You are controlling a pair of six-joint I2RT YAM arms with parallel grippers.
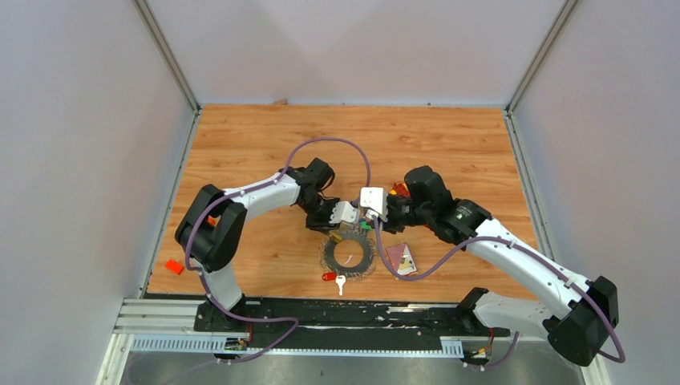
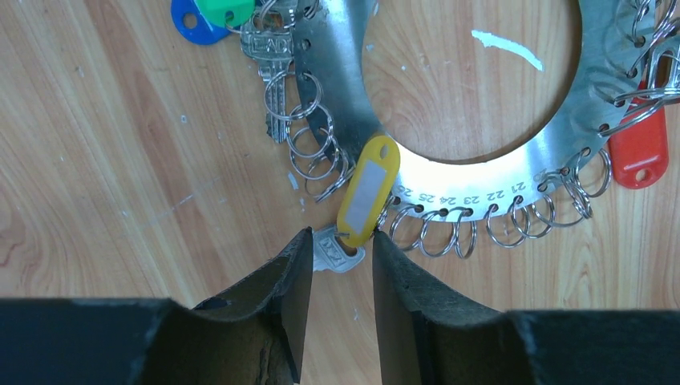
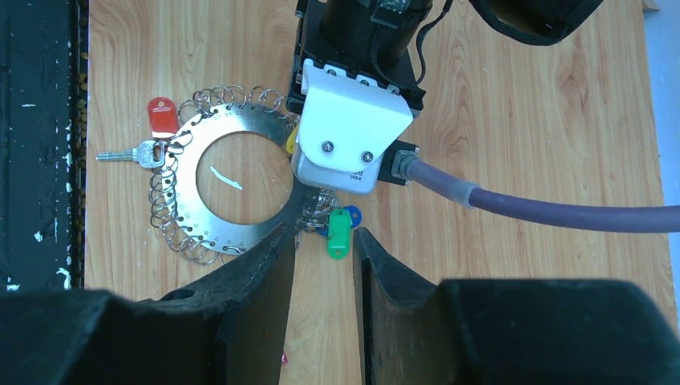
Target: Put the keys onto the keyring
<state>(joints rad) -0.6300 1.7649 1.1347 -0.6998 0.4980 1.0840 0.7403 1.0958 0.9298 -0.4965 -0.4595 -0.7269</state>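
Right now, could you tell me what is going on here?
Both arms are working at the keyring on the table. The left gripper straddles a key with a yellow tag at the ring's edge; whether it is pinching the key is unclear. The right gripper, open, points at a green tag nearby.

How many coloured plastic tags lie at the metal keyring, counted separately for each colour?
yellow tag: 1
red tag: 1
green tag: 1
blue tag: 1
Total: 4
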